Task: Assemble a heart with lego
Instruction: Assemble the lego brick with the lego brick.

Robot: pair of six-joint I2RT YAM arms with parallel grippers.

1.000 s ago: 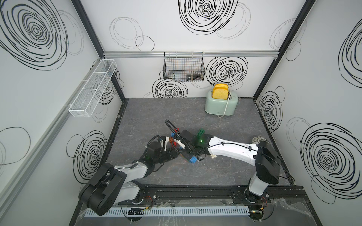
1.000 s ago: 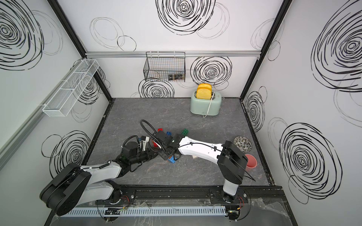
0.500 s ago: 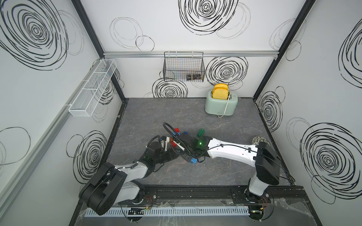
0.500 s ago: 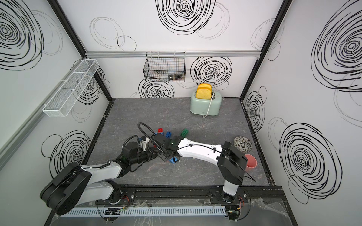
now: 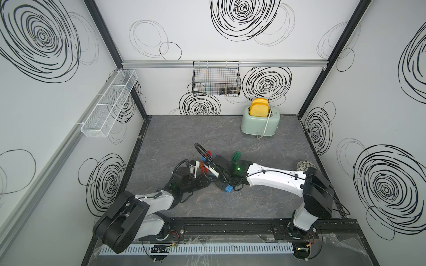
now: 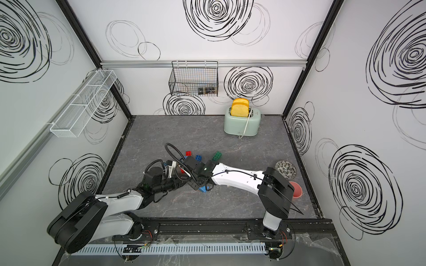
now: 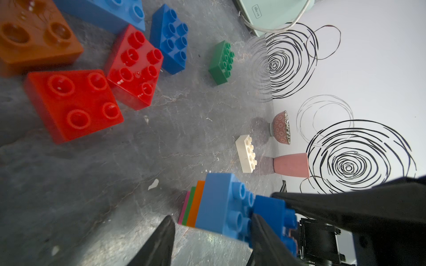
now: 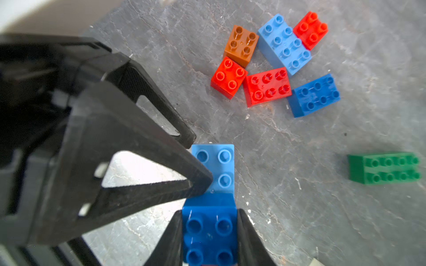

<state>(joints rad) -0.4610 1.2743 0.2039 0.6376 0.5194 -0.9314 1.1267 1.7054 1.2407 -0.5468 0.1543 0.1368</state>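
Right gripper clamped on dark blue square plastic brick, held right against light-blue-topped layered brick stack, likely to add the next heart piece. Left gripper pinches that stack, apparently bracing it. Stack sits mid-table toward front edge. Grey marbled table; loose red, blue, orange bricks nearer centre; mint toaster near back-right corner; white swirl-patterned walls.

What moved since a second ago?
Almost nothing. The right arm shifted a tiny bit toward the front. The right fingers kept gripping the dark blue brick, the left fingers the light blue brick. The loose bricks and toaster stayed put.
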